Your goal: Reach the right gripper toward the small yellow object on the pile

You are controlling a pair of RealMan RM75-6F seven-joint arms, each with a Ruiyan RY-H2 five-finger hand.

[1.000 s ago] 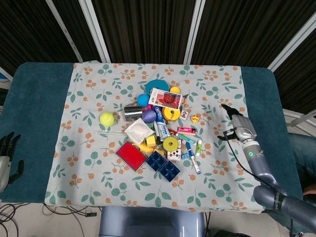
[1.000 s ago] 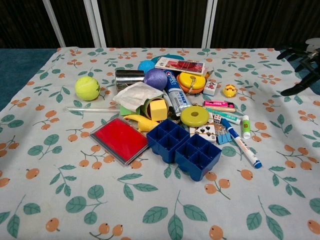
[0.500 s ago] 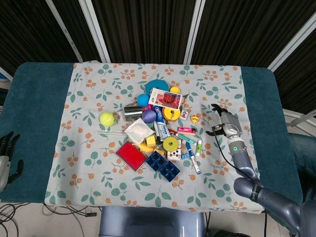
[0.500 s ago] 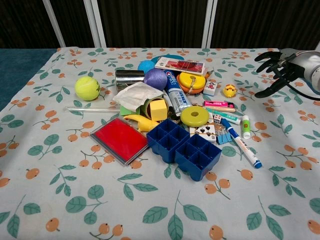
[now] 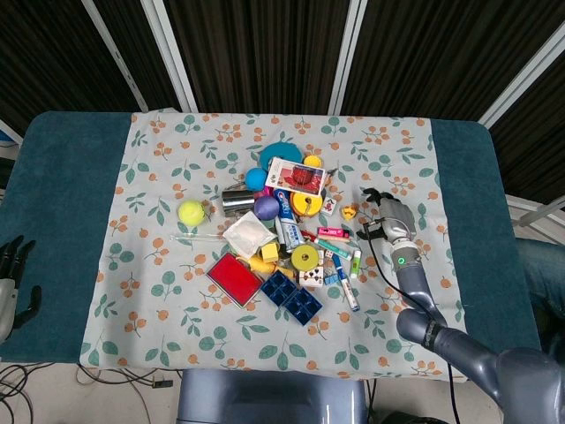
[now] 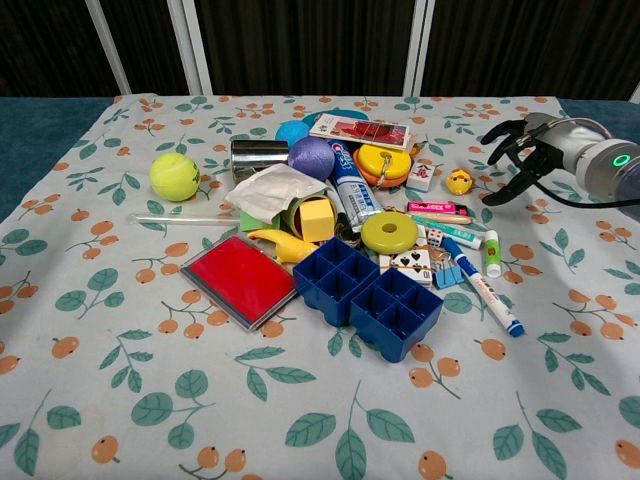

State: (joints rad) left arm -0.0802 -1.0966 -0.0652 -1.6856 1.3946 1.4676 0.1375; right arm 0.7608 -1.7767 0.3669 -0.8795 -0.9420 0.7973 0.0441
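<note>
A small yellow duck-like object (image 5: 350, 211) (image 6: 459, 181) lies on the cloth at the right edge of the pile. My right hand (image 5: 381, 215) (image 6: 518, 155) hovers just to its right with its dark fingers spread and nothing in them, a short gap away. My left hand (image 5: 11, 269) hovers off the cloth at the table's left edge, its fingers apart and empty; the chest view does not show it.
The pile holds a blue compartment tray (image 6: 368, 295), a red flat case (image 6: 241, 279), a yellow disc (image 6: 389, 232), a marker (image 6: 484, 288), a toothpaste tube (image 6: 348, 180), a purple ball (image 6: 311, 157) and a tin can (image 6: 258, 156). A tennis ball (image 6: 175, 175) sits apart at left.
My right hand has travelled leftward across the cloth from the right edge, closing in on the small yellow object. The left hand has stayed still.
</note>
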